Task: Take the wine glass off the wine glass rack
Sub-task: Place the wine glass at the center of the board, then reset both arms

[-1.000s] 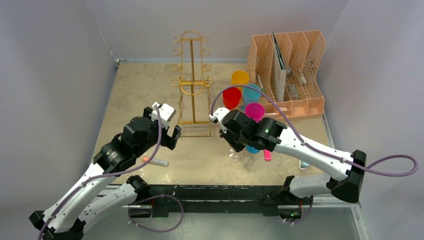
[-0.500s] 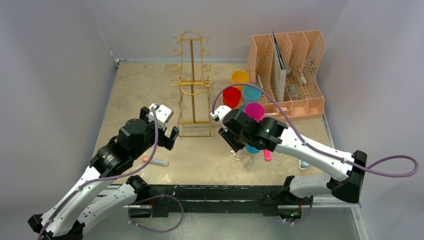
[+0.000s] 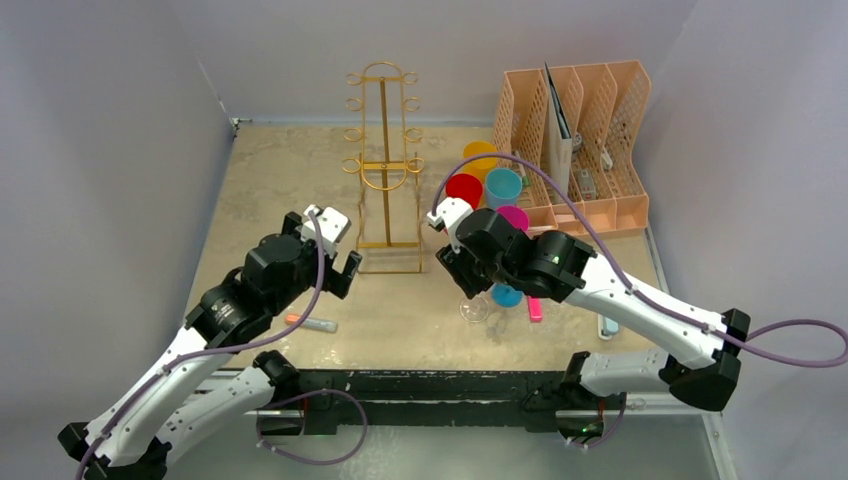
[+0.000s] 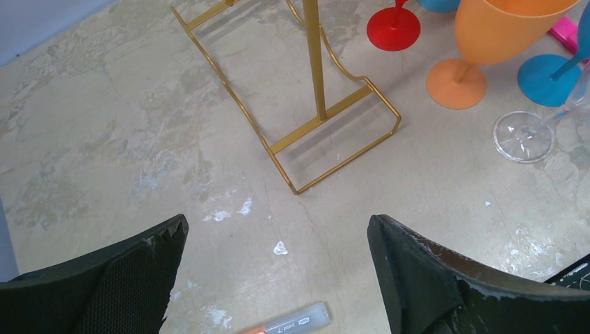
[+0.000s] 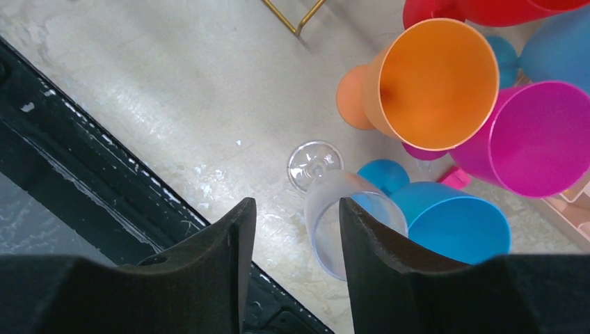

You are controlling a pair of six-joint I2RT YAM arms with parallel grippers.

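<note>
The gold wire wine glass rack point(image 3: 385, 170) stands at the table's middle back with no glass on its hooks; its base point(image 4: 327, 111) shows in the left wrist view and one corner point(image 5: 296, 21) in the right wrist view. A clear wine glass point(image 3: 474, 309) stands upright on the table in front of the coloured cups; its bowl point(image 5: 348, 209) and foot point(image 4: 523, 136) show in the wrist views. My right gripper point(image 3: 462, 283) point(image 5: 296, 205) hovers just above it, open, gripping nothing. Left of the rack's base, my left gripper point(image 3: 322, 250) point(image 4: 277, 243) is wide open and empty.
Orange point(image 5: 428, 80), red point(image 3: 463, 188), blue point(image 3: 503, 185) and magenta point(image 5: 536, 139) plastic goblets cluster right of the rack. A peach file organiser point(image 3: 585, 130) stands at the back right. A grey marker point(image 3: 312, 323) lies below the left gripper, a pink one point(image 3: 535, 310) near the glass.
My right gripper has opened and lifted slightly back off the clear glass, which stays standing on the table. The left gripper has opened a little wider and barely shifted.
</note>
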